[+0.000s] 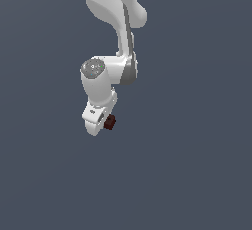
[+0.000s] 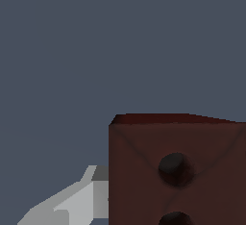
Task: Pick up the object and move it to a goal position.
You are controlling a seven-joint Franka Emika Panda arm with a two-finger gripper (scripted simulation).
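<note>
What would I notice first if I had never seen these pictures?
The big white robot arm reaching down from the top of the exterior view, against plain grey-blue. Next, the little dark red-brown block at the gripper, on its exterior-view right side. In the wrist view that block fills a corner, with dark round holes in its face.

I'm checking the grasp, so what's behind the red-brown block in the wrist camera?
Beside the block, part of one grey finger shows against plain dark background. The block covers the rest of the gripper, so any second finger is hidden.
</note>
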